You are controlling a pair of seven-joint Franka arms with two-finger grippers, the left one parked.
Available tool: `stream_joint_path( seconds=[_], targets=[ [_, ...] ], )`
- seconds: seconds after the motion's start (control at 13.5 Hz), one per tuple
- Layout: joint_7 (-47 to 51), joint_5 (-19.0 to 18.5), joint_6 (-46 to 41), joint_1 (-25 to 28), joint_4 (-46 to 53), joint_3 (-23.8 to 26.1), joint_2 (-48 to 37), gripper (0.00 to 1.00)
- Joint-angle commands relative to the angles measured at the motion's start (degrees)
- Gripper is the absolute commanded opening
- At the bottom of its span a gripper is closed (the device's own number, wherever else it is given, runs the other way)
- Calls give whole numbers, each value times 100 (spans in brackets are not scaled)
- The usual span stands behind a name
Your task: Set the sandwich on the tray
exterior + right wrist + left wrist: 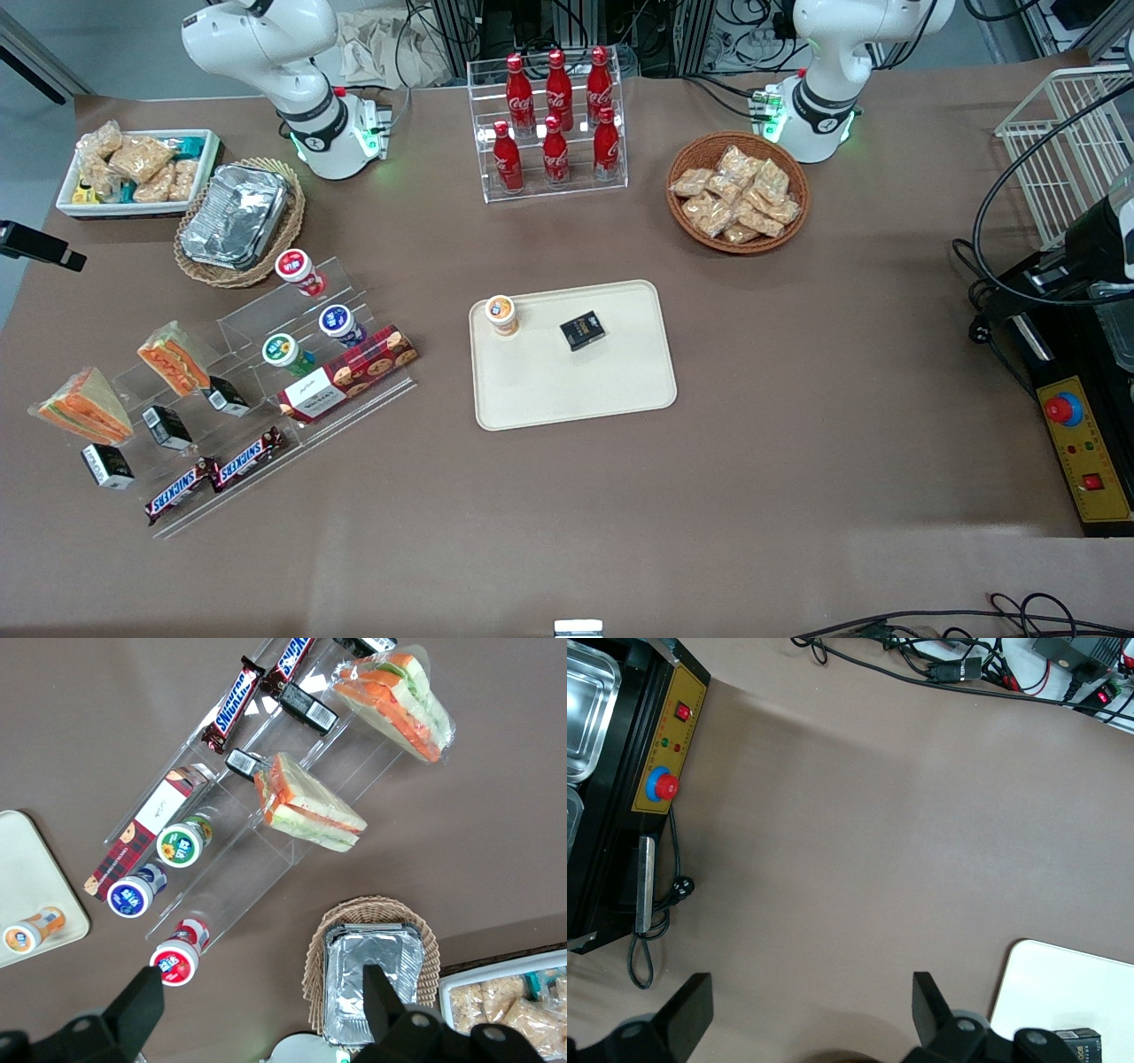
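Right gripper (261, 1028): fingers spread wide, empty, touching nothing, above clear acrylic stepped rack (252, 859). Clear-wrapped triangular beige-bread sandwich (84, 406) sits low in front view, working arm's end, well apart from cream rectangular plastic tray (576, 381).

The right arm (266, 53) is stretched out away from its base (341, 142), high above the table at the working arm's end, its wrist pointing straight down. The gripper (257, 1014) hangs in the air with nothing between its two dark fingers (142, 997), which stand spread wide apart, touching nothing.
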Motion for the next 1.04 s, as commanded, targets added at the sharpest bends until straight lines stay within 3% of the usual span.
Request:
stream_joint_path(
  seconds=[0.0, 0.67, 0.96],
  targets=[
    [-64, 97, 71, -8, 52, -11, 34, 100],
    [-161, -8, 151, -51, 52, -37, 43, 100],
    [-1650, 62, 439, -708, 52, -55, 253, 100]
  ],
)
